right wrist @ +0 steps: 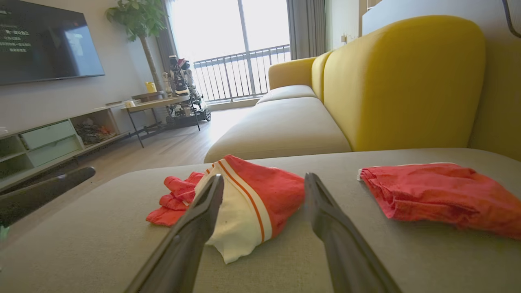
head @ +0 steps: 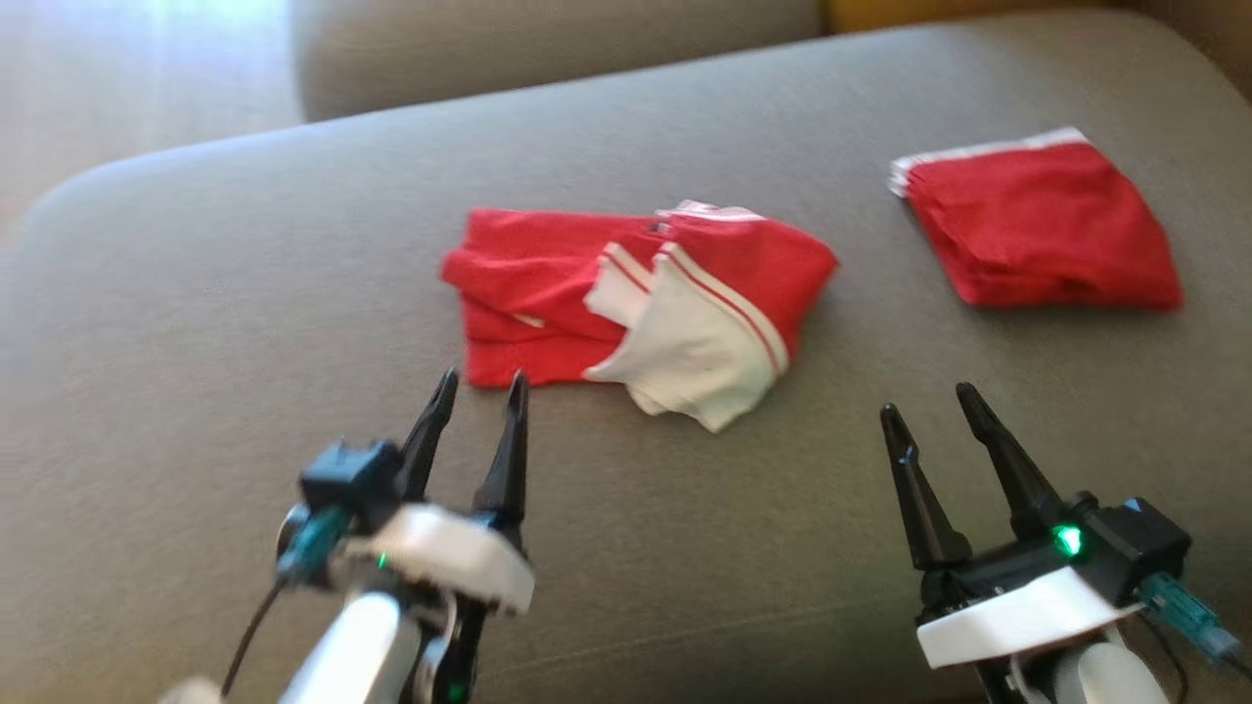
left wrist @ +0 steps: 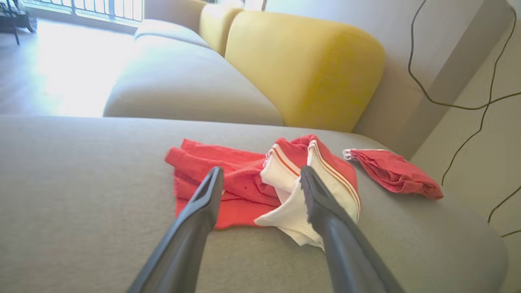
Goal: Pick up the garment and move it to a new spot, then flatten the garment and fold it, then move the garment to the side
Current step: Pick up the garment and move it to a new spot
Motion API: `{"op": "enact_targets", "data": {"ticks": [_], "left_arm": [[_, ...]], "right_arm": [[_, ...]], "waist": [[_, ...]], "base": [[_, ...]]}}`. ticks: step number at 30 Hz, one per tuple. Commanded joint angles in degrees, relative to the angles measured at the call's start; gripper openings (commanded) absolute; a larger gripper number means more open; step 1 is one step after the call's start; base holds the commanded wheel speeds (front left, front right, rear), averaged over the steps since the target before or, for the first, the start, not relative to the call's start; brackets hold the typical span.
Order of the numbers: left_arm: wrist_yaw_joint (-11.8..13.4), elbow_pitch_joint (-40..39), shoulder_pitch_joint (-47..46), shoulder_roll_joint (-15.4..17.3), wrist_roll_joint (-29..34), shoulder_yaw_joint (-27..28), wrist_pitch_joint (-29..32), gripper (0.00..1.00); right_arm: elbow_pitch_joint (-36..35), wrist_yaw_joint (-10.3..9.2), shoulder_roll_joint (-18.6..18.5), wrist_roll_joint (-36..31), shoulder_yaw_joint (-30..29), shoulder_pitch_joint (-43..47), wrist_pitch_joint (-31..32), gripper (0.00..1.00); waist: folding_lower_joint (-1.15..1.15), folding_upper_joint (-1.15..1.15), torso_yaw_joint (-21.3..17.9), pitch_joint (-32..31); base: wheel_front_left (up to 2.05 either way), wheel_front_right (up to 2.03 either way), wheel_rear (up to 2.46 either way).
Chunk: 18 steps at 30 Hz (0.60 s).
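Both wide open and empty: left end effector, right end effector, near crumpled red garment.

Sofa seat, daytime: left gripper hangs over the grey seat cushion, fingers spread wide w/ nothing between them. Just beyond the tips lies a crumpled red-and-white garment. To its right, apart, a folded red garment. Yellow backrest at far side; dark cable on wall, right.
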Motion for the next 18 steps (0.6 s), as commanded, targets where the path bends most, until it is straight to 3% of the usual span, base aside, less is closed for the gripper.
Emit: {"op": "enact_targets", "data": {"ticks": [1, 7, 12, 18], "left_arm": [[0.3, -2.5, -1.5, 0.5, 0.6, 2.2, -0.7, 1.00], [2.1, -10.8, 9.1, 1.2, 5.7, 6.5, -0.7, 1.00], [2.0, -15.3, 16.1, 0.1, 10.5, 10.0, -0.7, 1.00], [4.0, -18.5, 21.5, -2.0, 16.2, 14.7, -0.7, 1.00]], "right_arm": [[-1.7, -0.02, -0.5, -0.4, 1.1, -0.9, -0.5, 1.00], [-0.2, -0.02, -0.5, -0.4, 0.6, 0.6, -0.5, 1.00], [0.5, -0.02, -0.5, -0.4, -0.7, 2.7, -0.5, 1.00], [1.1, -0.02, -0.5, -0.5, -2.0, 4.2, -0.5, 1.00]], "waist": [[0.00, 0.00, 2.9, -2.2], [0.00, 0.00, 5.8, -4.1], [0.00, 0.00, 7.6, -6.1], [0.00, 0.00, 8.5, -7.6]], "base": [[0.00, 0.00, 0.00], [0.00, 0.00, 0.00], [0.00, 0.00, 0.00], [0.00, 0.00, 0.00]]}}
